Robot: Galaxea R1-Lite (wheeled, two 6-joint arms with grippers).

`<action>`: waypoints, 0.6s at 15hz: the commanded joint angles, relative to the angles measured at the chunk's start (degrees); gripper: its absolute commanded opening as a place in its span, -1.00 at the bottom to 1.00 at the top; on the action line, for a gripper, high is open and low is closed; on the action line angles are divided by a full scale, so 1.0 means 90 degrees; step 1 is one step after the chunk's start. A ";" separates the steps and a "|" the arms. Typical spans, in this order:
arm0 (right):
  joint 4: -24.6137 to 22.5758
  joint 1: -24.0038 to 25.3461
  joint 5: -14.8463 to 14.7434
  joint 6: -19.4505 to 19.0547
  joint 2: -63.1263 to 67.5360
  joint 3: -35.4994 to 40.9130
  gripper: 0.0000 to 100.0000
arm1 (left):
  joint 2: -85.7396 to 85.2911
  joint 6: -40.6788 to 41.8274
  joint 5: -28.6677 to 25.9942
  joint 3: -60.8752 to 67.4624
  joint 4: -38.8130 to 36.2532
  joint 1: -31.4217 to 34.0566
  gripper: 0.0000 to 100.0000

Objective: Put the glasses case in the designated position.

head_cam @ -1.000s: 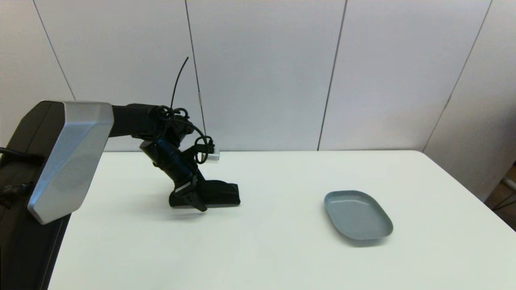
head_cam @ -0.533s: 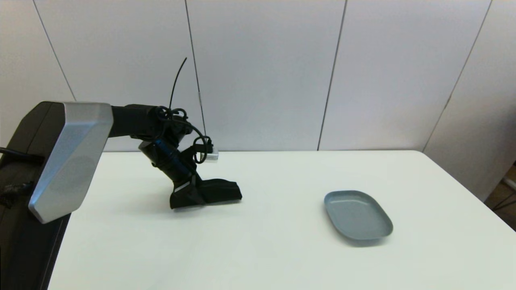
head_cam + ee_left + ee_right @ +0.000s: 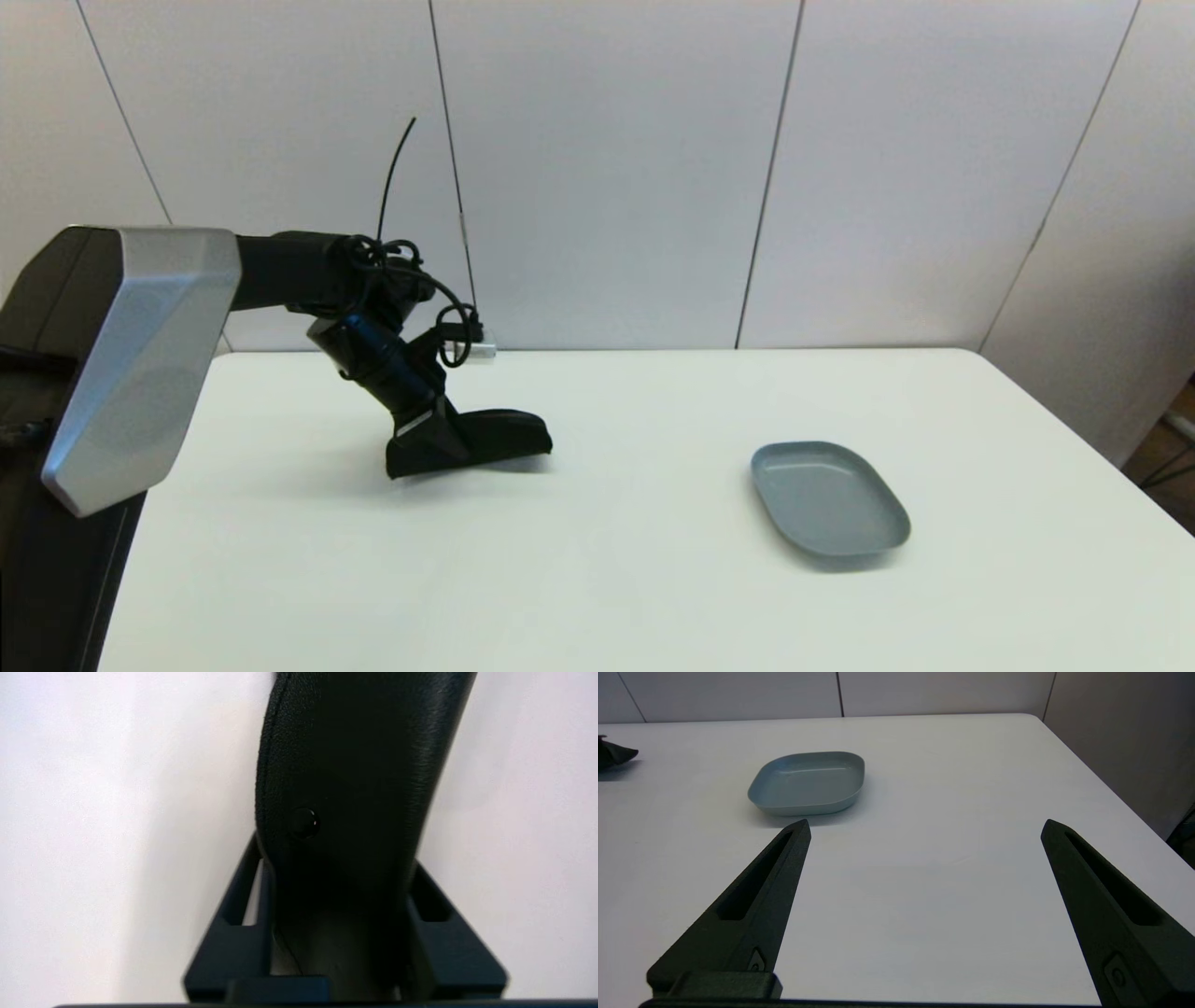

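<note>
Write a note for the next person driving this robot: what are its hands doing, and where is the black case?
Left gripper: shut on one end of the glasses case, on the robot's left side of the table. The case's far end looks barely lifted.
Right gripper: open, holding nothing, hanging above the table on the robot's right.
Grey-blue tray: right of centre, nothing in it.
Done: the case is gripped.
Left: carry it right, probably to the tray, set it down, let go.
</note>
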 commanded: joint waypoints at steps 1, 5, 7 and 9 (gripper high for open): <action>-0.0005 -0.0006 -0.0009 0.0000 0.0000 0.0011 1.00 | -0.0593 -0.0585 -0.0007 -0.0001 -0.0175 0.0011 -1.00; -0.0005 0.0003 -0.0009 0.0000 0.0000 0.0001 1.00 | -0.1257 -0.1933 -0.0007 0.0019 -0.0195 -0.0223 -1.00; -0.0005 -0.0006 -0.0009 0.0000 0.0000 0.0001 1.00 | -0.1511 -0.3271 0.0023 0.0019 -0.0536 -0.0692 -1.00; -0.0005 0.0003 -0.0009 0.0000 0.0000 0.0001 1.00 | -0.1667 -0.4023 0.0120 -0.0020 -0.0605 -0.1151 -1.00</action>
